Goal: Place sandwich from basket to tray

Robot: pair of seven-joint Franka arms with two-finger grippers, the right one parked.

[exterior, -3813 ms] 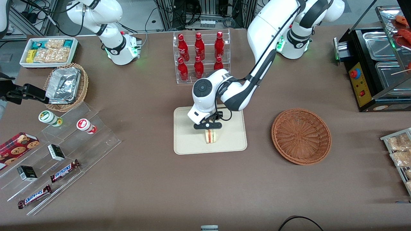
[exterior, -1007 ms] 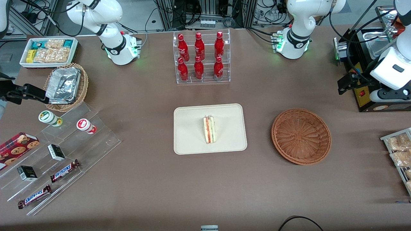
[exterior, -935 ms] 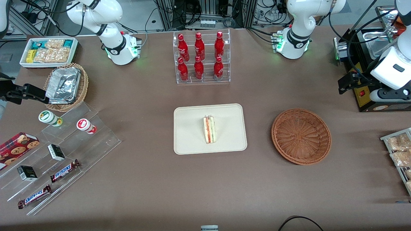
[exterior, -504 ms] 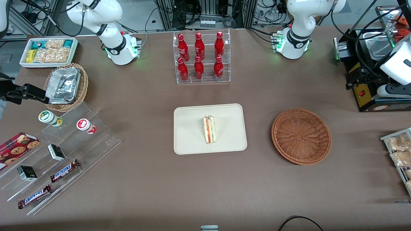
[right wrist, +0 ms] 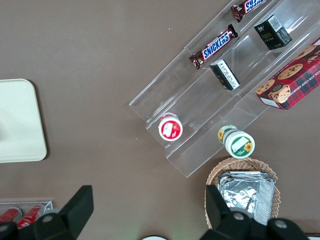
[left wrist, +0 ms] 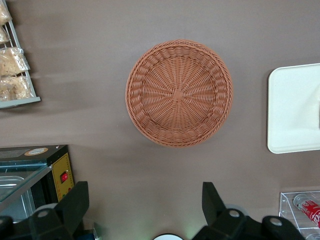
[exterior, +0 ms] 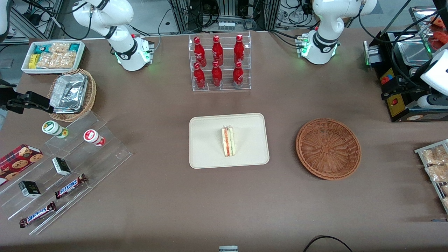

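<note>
Two candy bars (exterior: pixel 71 186) on the clear stepped display (exterior: pixel 66 168) read SNICKERS, in white letters on brown wrappers; the red box (exterior: pixel 19 158) beside them shows chocolate-chip cookies, though its print is too small to read. Six red bottles (exterior: pixel 217 61) stand in a clear rack (exterior: pixel 219 63) at 12 o'clock from the tray (exterior: pixel 206 140); their white script looks like a cola logo but cannot be made out for certain.

The sandwich (exterior: pixel 228 141) lies on the tray, near its middle, filling edge up. The basket (exterior: pixel 328 148) sits at 3 o'clock from the tray, well apart from it, and holds nothing. In the left wrist view the basket (left wrist: pixel 179 93) lies between the tray's corner (left wrist: pixel 292 107) and a rack of snack bags (left wrist: pixel 12 65).

The gripper (left wrist: pixel 145 207) hangs high above the table toward the working arm's end, its fingers (left wrist: pixel 77 202) spread wide and holding nothing, near the black food warmer (exterior: pixel 402 75).
</note>
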